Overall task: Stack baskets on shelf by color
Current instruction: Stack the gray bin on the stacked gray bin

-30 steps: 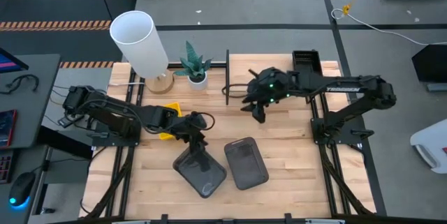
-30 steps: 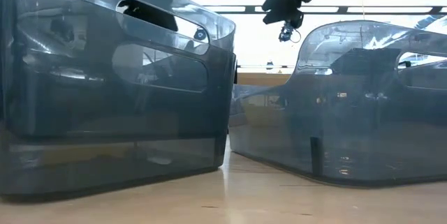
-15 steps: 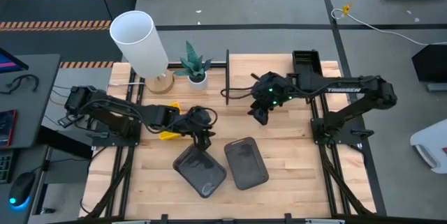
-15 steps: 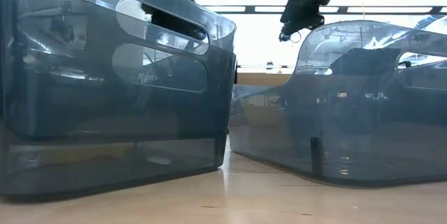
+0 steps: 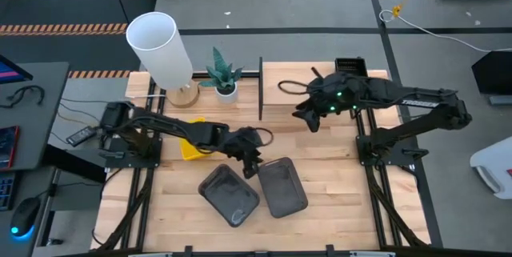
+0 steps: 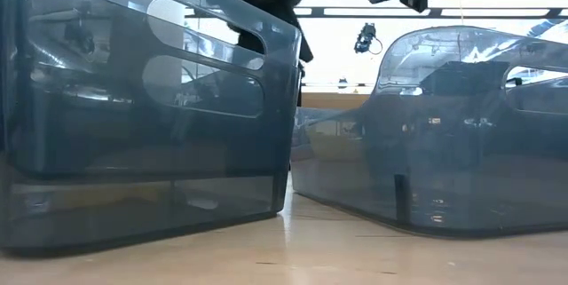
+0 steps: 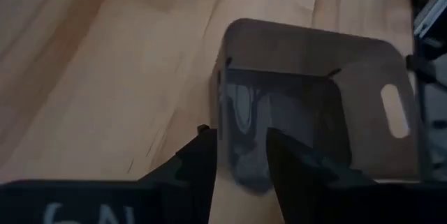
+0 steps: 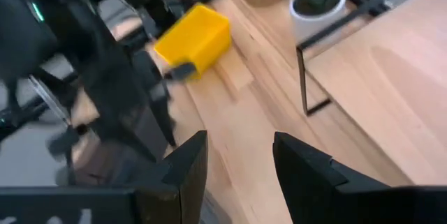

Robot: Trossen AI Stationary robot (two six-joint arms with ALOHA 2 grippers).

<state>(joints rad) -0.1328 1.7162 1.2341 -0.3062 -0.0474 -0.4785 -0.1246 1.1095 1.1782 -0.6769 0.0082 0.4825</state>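
Note:
Two grey baskets stand on the table near its front: one (image 5: 230,195) on the left, one (image 5: 282,186) on the right. My left gripper (image 5: 252,165) hangs open over the right one's far left corner. In the left wrist view its fingers (image 7: 241,168) stand on either side of that basket's end wall (image 7: 241,105), not plainly touching. A yellow basket (image 5: 190,146) lies partly under my left arm. A black basket (image 5: 350,67) sits at the far right of the shelf (image 5: 276,109). My right gripper (image 5: 308,119) hovers open over the table, just in front of the shelf board.
A white cylinder (image 5: 160,47) and a potted plant (image 5: 222,77) stand at the far left. The shelf's black upright frame (image 8: 304,77) rises between the plant and the shelf board. In the low view both grey baskets (image 6: 142,116) fill the foreground.
My left gripper has gone toward the table's right edge and a little down, from over the left grey basket to the right one's far left corner. My right gripper has risen, drawn back toward the right and rolled. The baskets have stayed put.

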